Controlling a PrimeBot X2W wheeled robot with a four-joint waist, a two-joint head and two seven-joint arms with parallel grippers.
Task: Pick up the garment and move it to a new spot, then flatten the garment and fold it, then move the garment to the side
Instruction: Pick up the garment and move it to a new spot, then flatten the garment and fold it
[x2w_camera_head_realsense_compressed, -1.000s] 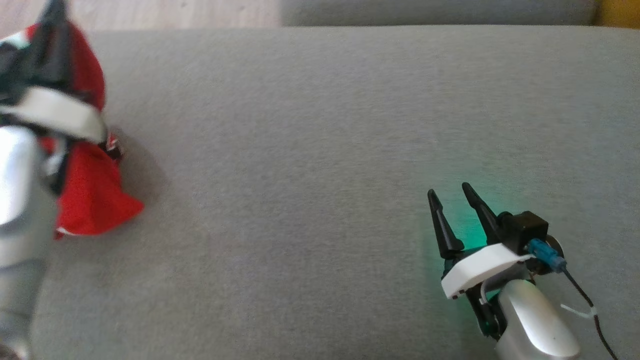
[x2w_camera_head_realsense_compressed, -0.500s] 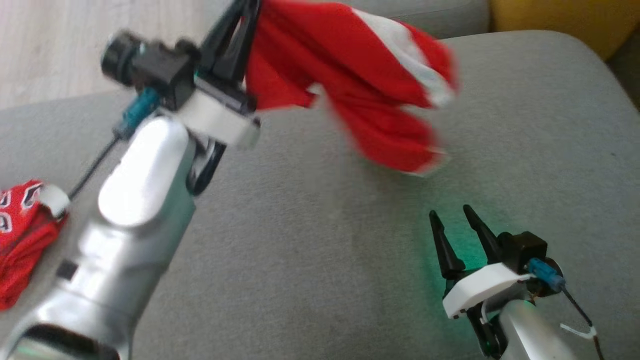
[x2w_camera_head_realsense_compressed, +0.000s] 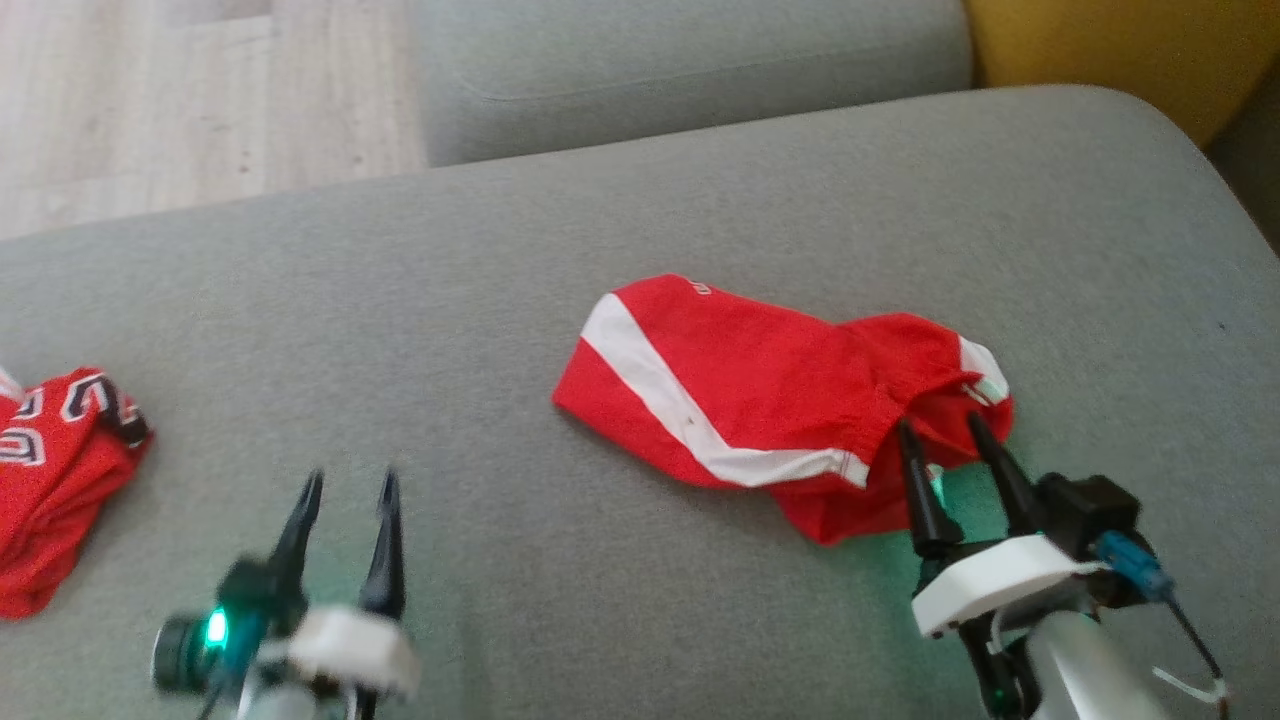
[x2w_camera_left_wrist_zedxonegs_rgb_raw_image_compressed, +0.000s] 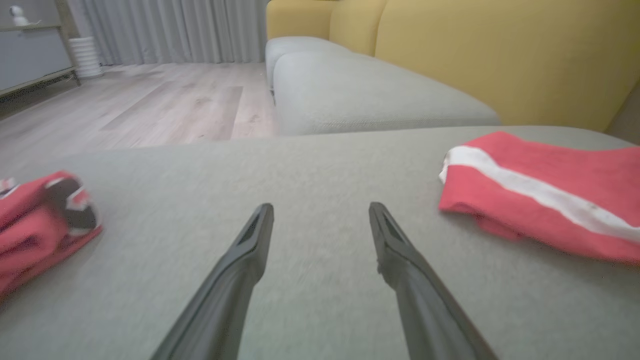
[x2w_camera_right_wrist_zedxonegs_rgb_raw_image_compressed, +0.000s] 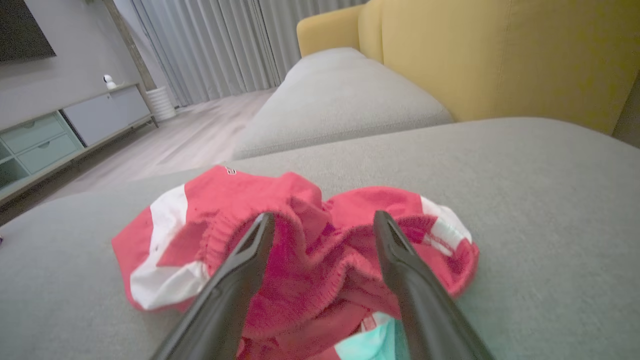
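The garment (x2w_camera_head_realsense_compressed: 760, 390), red with a white stripe, lies crumpled on the grey sofa cushion (x2w_camera_head_realsense_compressed: 500, 250), right of centre in the head view; half a second ago it hung in the air, clamped in the left jaws and swinging above the cushion, so it has since been let go. The left jaws now stand spread and empty; their fingers (x2w_camera_head_realsense_compressed: 385, 540) sit low at the left of the head view, drawn back over bare cushion between the garment (x2w_camera_left_wrist_zedxonegs_rgb_raw_image_compressed: 540, 180) and a second red garment (x2w_camera_head_realsense_compressed: 50, 480) at the far left edge. The right jaws are parted as before, holding nothing; their fingers (x2w_camera_head_realsense_compressed: 920, 490) now point at the garment's near, bunched end, and in the right wrist view they straddle the gathered fabric (x2w_camera_right_wrist_zedxonegs_rgb_raw_image_compressed: 300, 235); whether they touch it cannot be told. The camera has shifted slightly too.
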